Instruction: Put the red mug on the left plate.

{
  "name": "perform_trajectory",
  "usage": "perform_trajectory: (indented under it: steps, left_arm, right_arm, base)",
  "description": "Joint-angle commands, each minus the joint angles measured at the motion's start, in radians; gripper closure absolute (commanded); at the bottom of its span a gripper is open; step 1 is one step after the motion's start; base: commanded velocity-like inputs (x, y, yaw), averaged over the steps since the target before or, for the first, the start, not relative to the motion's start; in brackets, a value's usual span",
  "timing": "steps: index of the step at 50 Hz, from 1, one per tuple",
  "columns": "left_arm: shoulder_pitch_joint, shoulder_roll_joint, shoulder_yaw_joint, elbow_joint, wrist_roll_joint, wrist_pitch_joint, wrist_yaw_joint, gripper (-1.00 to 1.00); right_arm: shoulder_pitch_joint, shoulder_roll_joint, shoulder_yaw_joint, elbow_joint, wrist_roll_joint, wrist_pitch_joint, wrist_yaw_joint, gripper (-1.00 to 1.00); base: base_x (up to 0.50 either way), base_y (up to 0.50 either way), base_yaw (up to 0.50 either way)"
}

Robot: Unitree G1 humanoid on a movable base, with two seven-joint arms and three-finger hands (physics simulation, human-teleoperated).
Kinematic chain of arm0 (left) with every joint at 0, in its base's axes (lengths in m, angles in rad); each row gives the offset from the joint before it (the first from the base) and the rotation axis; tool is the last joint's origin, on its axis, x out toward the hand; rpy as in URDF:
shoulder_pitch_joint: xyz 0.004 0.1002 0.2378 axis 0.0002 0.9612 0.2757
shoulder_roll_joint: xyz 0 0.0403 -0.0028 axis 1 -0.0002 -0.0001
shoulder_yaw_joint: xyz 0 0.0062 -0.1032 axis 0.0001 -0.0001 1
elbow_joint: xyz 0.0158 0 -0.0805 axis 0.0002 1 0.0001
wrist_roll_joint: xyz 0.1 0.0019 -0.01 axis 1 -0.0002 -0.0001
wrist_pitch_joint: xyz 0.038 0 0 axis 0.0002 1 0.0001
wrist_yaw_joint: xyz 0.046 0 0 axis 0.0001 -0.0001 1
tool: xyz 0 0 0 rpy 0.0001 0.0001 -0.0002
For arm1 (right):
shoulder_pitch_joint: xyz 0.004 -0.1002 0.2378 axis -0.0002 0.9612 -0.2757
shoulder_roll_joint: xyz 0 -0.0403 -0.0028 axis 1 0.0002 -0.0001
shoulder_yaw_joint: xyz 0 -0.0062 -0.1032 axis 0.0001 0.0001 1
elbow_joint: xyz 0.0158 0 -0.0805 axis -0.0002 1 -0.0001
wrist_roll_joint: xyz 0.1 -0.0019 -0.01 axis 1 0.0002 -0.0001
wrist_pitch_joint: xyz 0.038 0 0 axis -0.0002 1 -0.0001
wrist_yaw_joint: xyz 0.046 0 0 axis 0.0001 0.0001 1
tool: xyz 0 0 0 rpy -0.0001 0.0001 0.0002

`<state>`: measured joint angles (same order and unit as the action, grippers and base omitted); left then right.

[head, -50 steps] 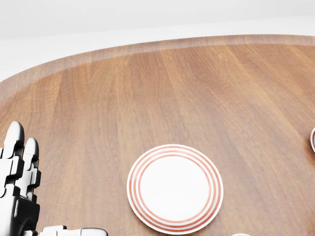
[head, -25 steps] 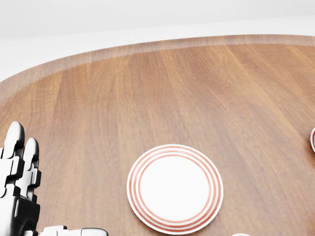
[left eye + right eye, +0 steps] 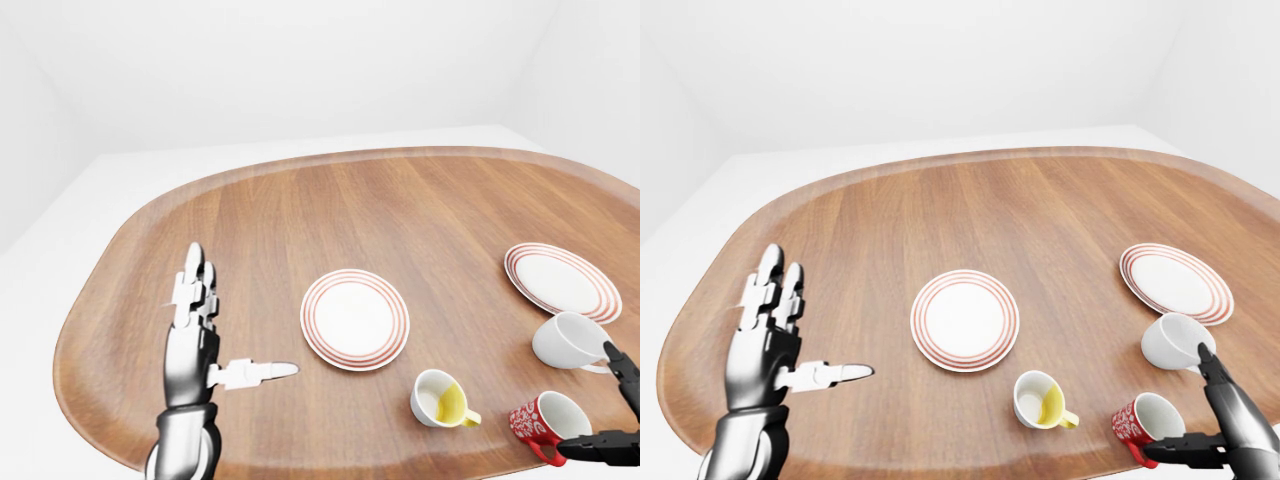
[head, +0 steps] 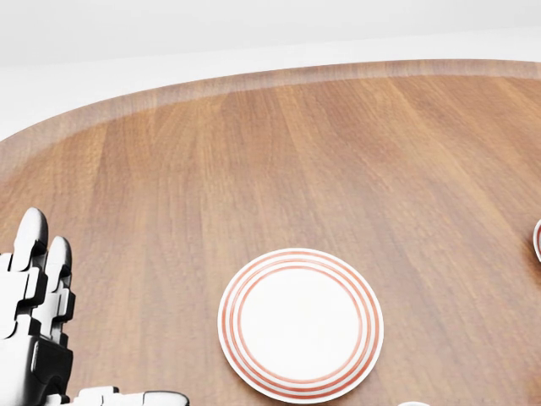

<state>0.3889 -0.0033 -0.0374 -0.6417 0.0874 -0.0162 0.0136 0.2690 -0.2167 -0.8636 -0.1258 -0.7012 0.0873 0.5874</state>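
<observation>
since last frame: left hand (image 4: 34, 321) has shifted a bit to the right in the head view; the plate and the wood grain sit exactly where they were, so the camera hasn't moved
red mug: red mug (image 3: 1145, 422) lies tipped on its side at the near right of the counter (image 3: 330, 210), mouth facing up and to the right in the right-eye view, handle at its near lower side
key relation: the right hand (image 3: 1220, 425) is right on it. One finger runs along just under the mug by the handle, another stands up just past the rim on the right, so the mug sits between the fingers, slightly to their left
nearer hand: the right one, easily; the left hand is well apart, over at the far left
right fingers: spread wide around the mug, not closed on anything yet as far as I can see
left fingers: flat open palm, thumb out to the right, holding nothing, hovering over bare wood
target: left plate (image 3: 355, 318) is near the middle, empty, left of and farther than the mug
in the way: yellow mug (image 3: 440, 398) sits between the red mug and that plate
neighbours: white mug (image 3: 568, 340) on its side just beyond the red one, next to the right plate (image 3: 560, 280)
my guess: close on the mug first, then lift it over the yellow one
</observation>
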Motion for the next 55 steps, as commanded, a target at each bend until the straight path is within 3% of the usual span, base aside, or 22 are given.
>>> perform_trajectory:
  steps: [1, 23, 52, 53, 54, 55]
  left_arm:
    - [-0.007, 0.004, -0.007, 0.006, 0.004, 0.004, 0.004, -1.00]
    - [-0.012, 0.003, -0.003, 0.012, 0.002, 0.005, 0.003, -1.00]
    - [-0.009, 0.006, -0.010, 0.007, 0.006, 0.004, 0.007, -1.00]
    - [-0.009, 0.006, -0.009, 0.007, 0.006, 0.005, 0.007, -1.00]
    - [-0.009, 0.006, -0.008, 0.006, 0.005, 0.005, 0.007, -1.00]
    - [-0.008, 0.005, -0.008, 0.006, 0.004, 0.004, 0.006, -1.00]
  right_arm:
    - [-0.016, -0.041, 0.014, 0.127, 0.053, 0.000, -0.067, -1.00]
    - [-0.077, -0.115, 0.161, 0.287, 0.124, 0.000, -0.152, -1.00]
    - [-0.031, -0.136, 0.249, 0.462, 0.089, 0.000, -0.175, -1.00]
    - [-0.028, -0.138, 0.259, 0.466, 0.076, 0.000, -0.173, -0.80]
    - [-0.026, -0.136, 0.264, 0.468, 0.066, 0.000, -0.186, 0.72]
    - [-0.025, -0.132, 0.266, 0.468, 0.067, 0.000, -0.182, 1.00]
  base:
    - [0.00, 0.00, 0.00]
    - [0.00, 0.00, 0.00]
    - [0.00, 0.00, 0.00]
    - [0.00, 0.00, 0.00]
    - [0.00, 0.00, 0.00]
    - [0.00, 0.00, 0.00]
